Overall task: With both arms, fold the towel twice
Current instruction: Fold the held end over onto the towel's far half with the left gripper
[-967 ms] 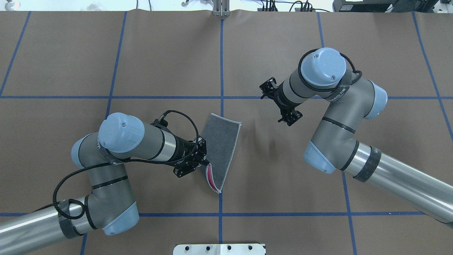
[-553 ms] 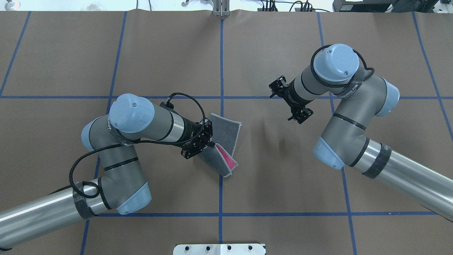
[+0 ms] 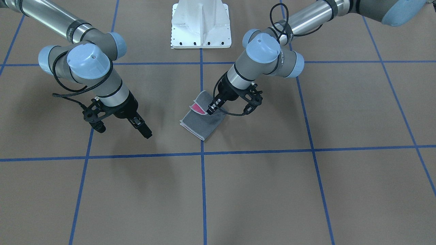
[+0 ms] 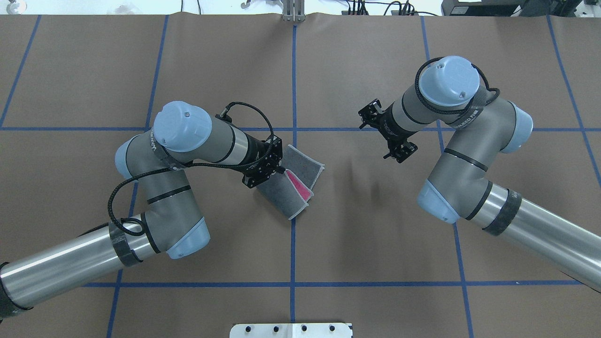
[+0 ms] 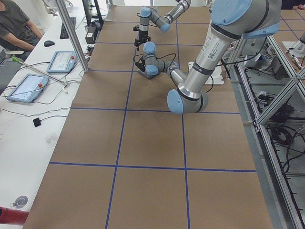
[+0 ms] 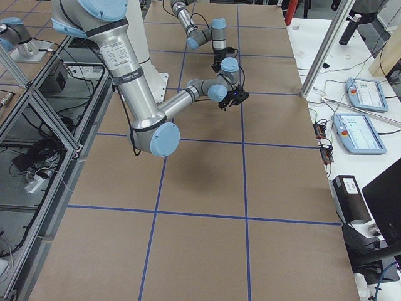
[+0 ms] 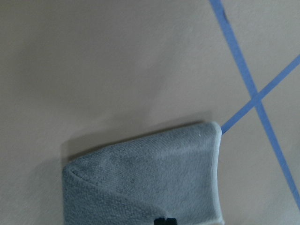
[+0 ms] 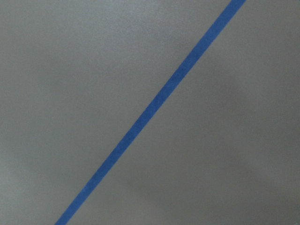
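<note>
My left gripper [image 4: 281,170] pinches the towel [image 4: 293,188] mid-counter, folding it over; my right gripper [image 3: 144,131] hangs empty, fingers apart. Soft, limp, light cloth: I'd grab corners at the border.

No legible text or labels.

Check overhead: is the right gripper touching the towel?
No. The right gripper hangs over bare table, well clear of the towel, which only the left gripper reaches.
</note>
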`<state>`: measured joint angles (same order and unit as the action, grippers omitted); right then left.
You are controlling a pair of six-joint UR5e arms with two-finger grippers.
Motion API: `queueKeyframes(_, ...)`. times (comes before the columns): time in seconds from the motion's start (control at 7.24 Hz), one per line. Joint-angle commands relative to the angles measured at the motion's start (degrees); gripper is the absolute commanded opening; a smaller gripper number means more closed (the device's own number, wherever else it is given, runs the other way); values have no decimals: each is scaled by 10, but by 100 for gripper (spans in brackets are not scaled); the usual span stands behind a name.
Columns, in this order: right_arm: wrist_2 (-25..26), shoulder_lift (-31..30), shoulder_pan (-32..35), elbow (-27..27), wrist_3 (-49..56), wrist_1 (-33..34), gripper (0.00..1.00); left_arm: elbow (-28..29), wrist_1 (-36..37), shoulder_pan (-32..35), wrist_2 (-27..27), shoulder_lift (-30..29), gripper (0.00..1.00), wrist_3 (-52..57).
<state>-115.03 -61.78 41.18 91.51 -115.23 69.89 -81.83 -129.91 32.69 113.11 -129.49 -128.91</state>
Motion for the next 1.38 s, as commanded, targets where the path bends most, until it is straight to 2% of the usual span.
queueKeyframes(0.0,1,0,0,0,0,2,100,8,-1,8,0,-16,0,0)
queueKeyframes(0.41,-1,-4,2,-1,0,2,100,14,0,11,-1,-37,0,-1)
queueKeyframes(0.69,-4,-10,3,-1,1,-1,100,49,-2,17,-1,-65,0,-2)
queueKeyframes(1.24,-3,-10,3,-1,1,-1,100,90,-16,28,-1,-82,0,-1)
